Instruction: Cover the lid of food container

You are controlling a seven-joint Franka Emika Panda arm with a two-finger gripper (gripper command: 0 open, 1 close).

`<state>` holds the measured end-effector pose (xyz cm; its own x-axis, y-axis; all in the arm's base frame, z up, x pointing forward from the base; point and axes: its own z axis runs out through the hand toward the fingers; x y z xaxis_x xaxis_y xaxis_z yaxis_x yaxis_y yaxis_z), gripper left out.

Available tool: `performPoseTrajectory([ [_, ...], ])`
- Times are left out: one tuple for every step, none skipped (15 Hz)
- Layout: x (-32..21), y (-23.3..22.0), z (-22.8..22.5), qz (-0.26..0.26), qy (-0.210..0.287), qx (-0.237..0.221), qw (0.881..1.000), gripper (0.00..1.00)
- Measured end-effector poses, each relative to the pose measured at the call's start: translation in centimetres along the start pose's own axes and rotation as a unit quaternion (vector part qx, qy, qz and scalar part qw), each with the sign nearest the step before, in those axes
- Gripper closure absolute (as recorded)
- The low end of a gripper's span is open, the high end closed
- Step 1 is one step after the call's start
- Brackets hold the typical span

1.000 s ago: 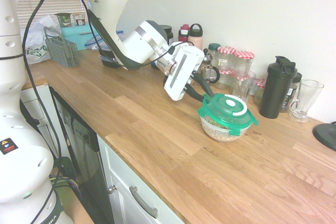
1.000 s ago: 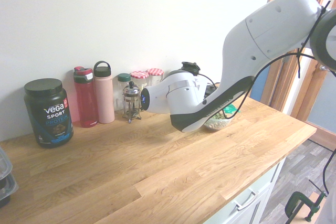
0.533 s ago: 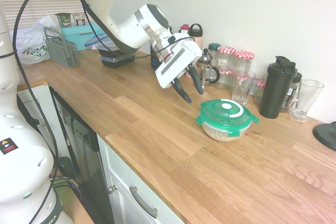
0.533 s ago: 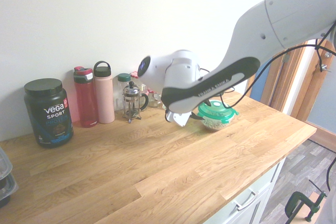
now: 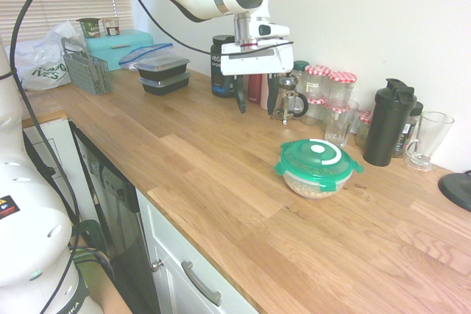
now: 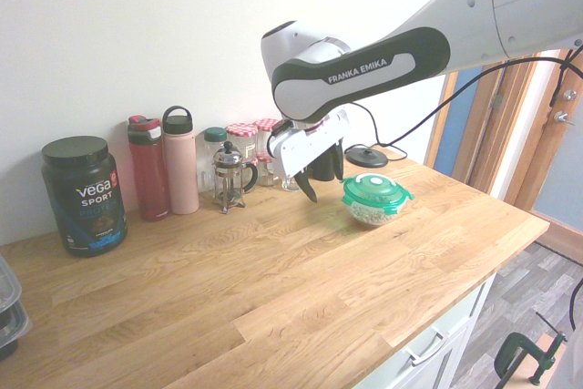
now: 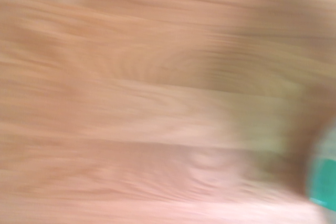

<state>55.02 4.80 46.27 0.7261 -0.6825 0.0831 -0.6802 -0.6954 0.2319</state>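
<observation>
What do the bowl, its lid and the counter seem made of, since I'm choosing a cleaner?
Bowl: probably clear plastic, possibly glass; contents show through.
Lid: likely glossy plastic, green with a white centre.
Counter: satin-looking wood, with visible grain and joined strips.

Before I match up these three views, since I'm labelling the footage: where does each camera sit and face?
First exterior: beside the arm's base, looking along the counter; arm and open gripper show.
Second exterior: opposite side, facing the wall; arm and gripper show.
Wrist: on the wrist, facing the wooden counter; no robot parts distinguishable.
Both exteriors share the round green plastic lid.
</observation>
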Motion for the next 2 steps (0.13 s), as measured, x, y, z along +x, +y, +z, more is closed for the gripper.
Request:
performPoseTrajectory([
  [-0.09,-0.24,-0.03,0.0,-0.023,0.027,0.999,0.0],
  [-0.07,-0.38,-0.07,0.0,-0.045,0.054,0.998,0.0],
])
